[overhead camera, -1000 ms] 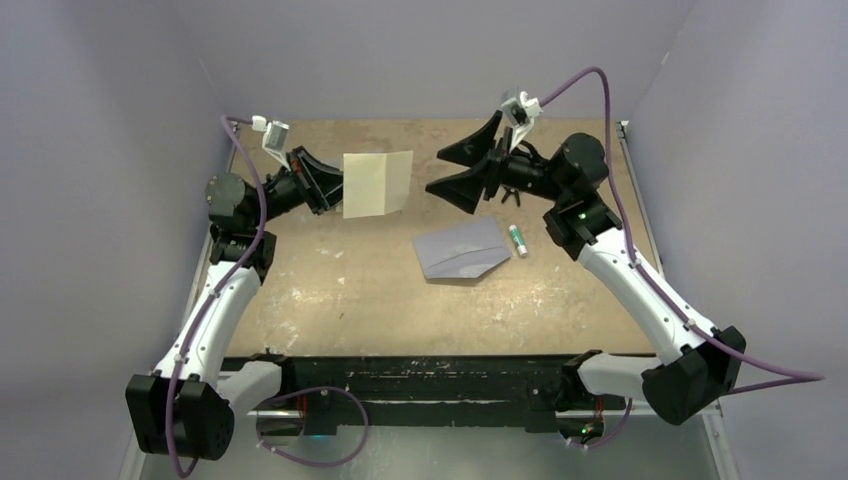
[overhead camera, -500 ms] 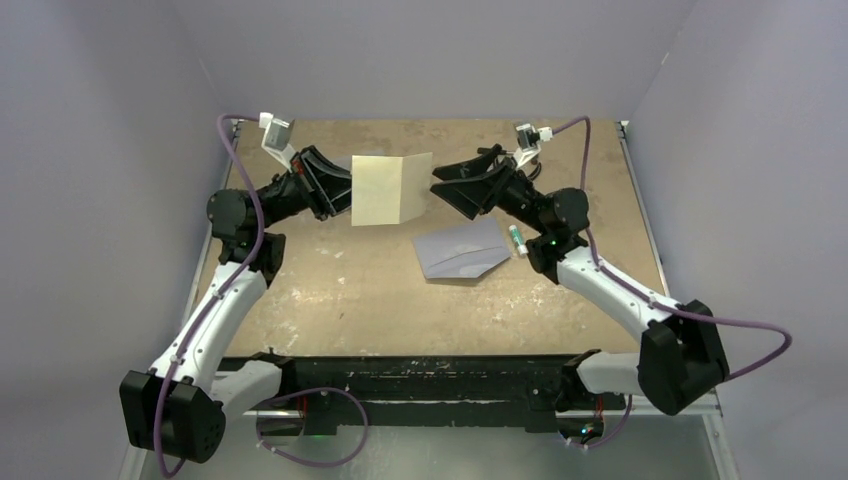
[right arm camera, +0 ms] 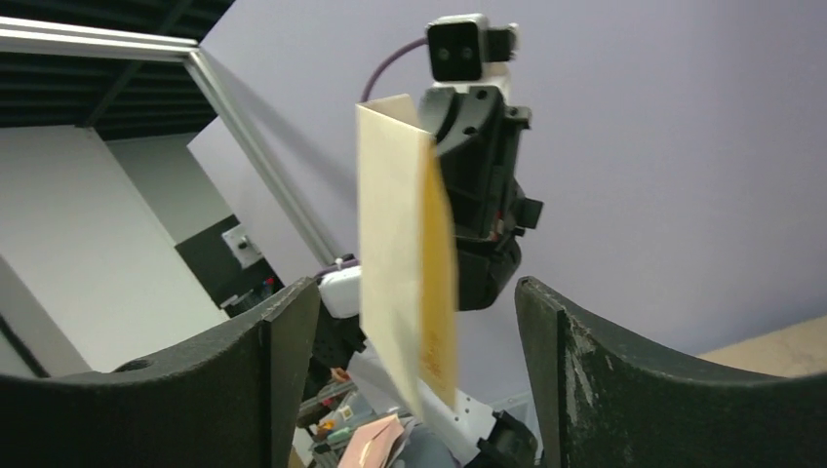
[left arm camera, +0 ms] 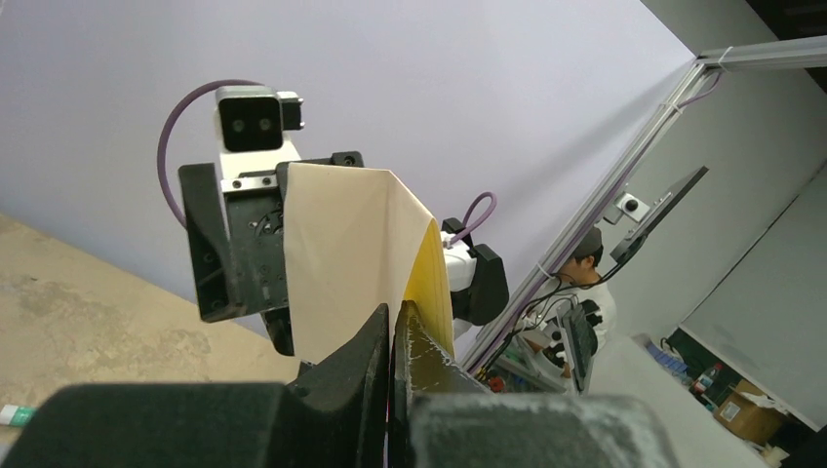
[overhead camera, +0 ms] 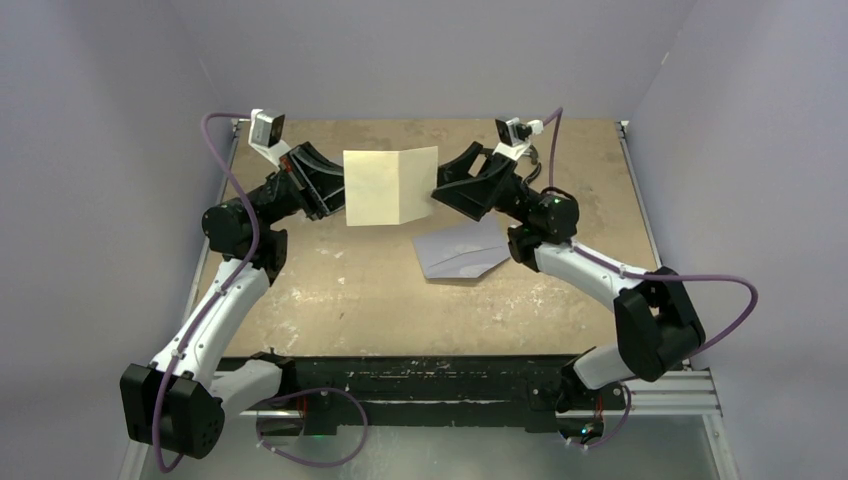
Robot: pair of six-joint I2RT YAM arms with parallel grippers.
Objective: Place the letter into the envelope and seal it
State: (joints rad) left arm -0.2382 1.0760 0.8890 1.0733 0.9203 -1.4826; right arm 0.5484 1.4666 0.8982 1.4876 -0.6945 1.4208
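Above the far half of the bench (overhead camera: pixel 330 290), in the overhead view, the letter (overhead camera: pixel 390 187) hangs upright in the air, half open along its crease. The envelope (overhead camera: pixel 462 250) lies flat below it, right of the bench's middle. The left gripper (overhead camera: pixel 338 190) has the sheet's left edge; the right gripper (overhead camera: pixel 436 193) straddles its right edge.

This looks like a two-handed fold or handover. The right claw should close squarely on the free edge, near its middle, before the left eases off, or the sheet may twist.

In the left wrist view, the jaws are clamped together on the paper's edge.

In the right wrist view, the jaws stand wide apart with the letter between them, seemingly touching neither.
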